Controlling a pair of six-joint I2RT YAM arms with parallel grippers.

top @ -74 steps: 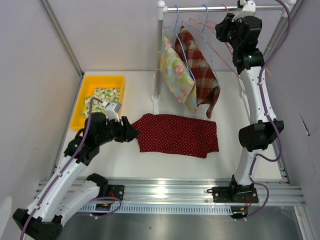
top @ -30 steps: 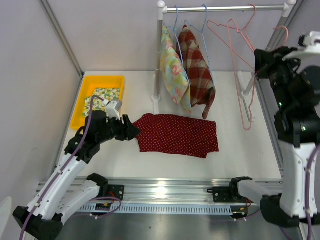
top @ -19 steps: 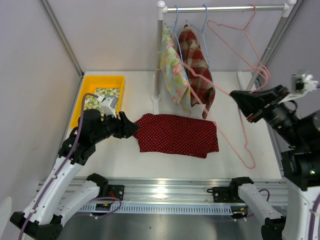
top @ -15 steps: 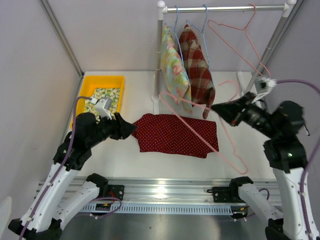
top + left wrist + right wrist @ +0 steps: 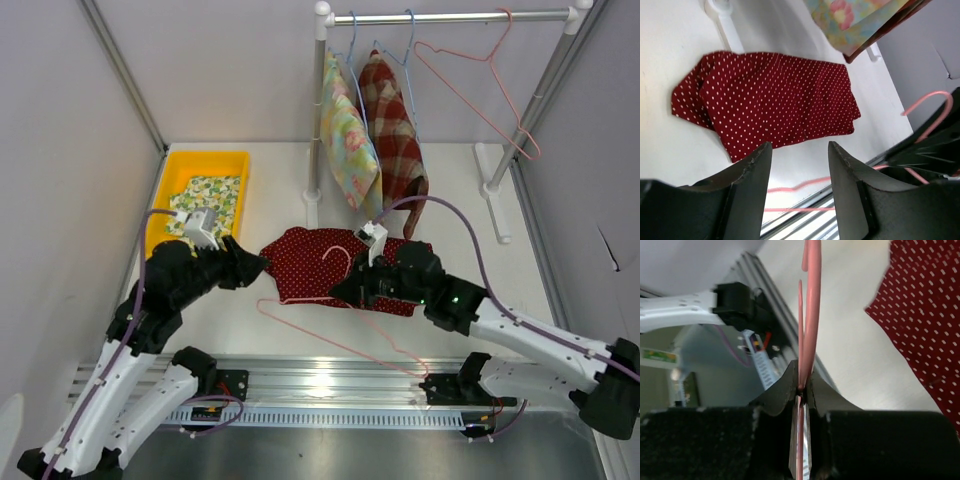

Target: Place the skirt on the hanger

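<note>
The red dotted skirt [image 5: 300,265] is spread flat on the table [image 5: 460,200]. The pink hanger [image 5: 811,315] is clamped in the right gripper [image 5: 801,385] beside its near edge; the left gripper [image 5: 799,147] is held agape at its left end. A floral cloth [image 5: 205,195] is kept in the yellow bin [image 5: 160,215]

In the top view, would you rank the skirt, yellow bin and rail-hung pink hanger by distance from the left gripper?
1. skirt, beside the left gripper.
2. yellow bin, back left.
3. pink hanger on the rail, far back right.
</note>
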